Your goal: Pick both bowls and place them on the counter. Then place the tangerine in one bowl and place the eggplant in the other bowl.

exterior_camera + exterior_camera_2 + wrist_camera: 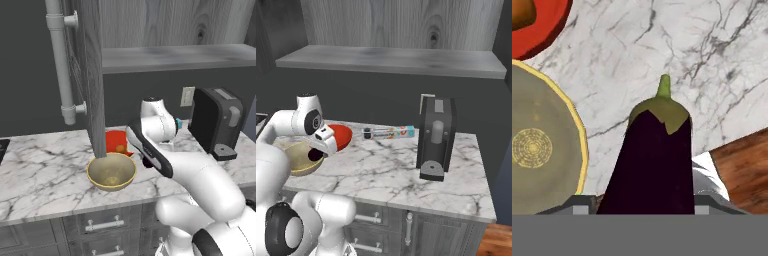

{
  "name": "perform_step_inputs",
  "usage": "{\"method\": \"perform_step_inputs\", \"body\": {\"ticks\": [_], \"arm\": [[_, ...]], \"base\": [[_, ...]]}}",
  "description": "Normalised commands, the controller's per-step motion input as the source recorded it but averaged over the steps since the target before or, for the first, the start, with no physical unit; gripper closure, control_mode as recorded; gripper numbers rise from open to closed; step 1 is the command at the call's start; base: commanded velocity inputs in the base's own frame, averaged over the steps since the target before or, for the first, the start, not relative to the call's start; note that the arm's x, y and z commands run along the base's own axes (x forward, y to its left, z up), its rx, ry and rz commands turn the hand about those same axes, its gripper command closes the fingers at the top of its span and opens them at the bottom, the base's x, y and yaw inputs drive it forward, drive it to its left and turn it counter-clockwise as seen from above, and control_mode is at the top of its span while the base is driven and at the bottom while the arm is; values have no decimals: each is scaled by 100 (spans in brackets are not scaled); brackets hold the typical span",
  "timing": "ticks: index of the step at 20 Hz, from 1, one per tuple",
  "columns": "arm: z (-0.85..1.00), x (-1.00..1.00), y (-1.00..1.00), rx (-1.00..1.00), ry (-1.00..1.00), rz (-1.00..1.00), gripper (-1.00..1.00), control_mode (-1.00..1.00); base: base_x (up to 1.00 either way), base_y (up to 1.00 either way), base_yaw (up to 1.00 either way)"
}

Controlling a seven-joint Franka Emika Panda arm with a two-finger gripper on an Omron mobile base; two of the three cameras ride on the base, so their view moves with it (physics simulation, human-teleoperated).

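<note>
My gripper [641, 206] is shut on the eggplant [652, 160], a dark purple oval with a green cap that hangs above the counter [662, 45]. In the right base view the eggplant [315, 154] shows dark under the hand, just beside the tan bowl [298, 159]. That deep bowl [111, 172] stands upright near the counter's [40, 165] front edge; its yellowish rim and speckled inside [537, 150] lie left of the eggplant. Behind it sits the shallow red bowl [116, 140] with the tangerine [120, 148] inside. The hand view has both at top left: red bowl [547, 30], tangerine [522, 12].
A black appliance [215, 122] stands on the right part of the counter [386, 165]. A slim tube [388, 132] lies against the back wall. An open grey cabinet door [92, 75] hangs down right above the tan bowl. Wooden floor [742, 165] shows past the counter edge.
</note>
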Motion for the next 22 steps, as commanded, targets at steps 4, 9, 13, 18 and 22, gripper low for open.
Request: {"method": "perform_step_inputs", "body": {"ticks": [4, 9, 13, 18, 22], "arm": [[0, 0, 98, -4, 11, 8, 100, -100], [0, 2, 90, -3, 8, 6, 100, -100], [-9, 28, 54, 0, 7, 0, 100, -100], [-25, 39, 21, 0, 1, 0, 100, -100], [-47, 34, 2, 0, 0, 0, 100, -100]], "base": [[0, 0, 0], [0, 0, 0], [0, 0, 0], [0, 0, 0], [0, 0, 0]]}}
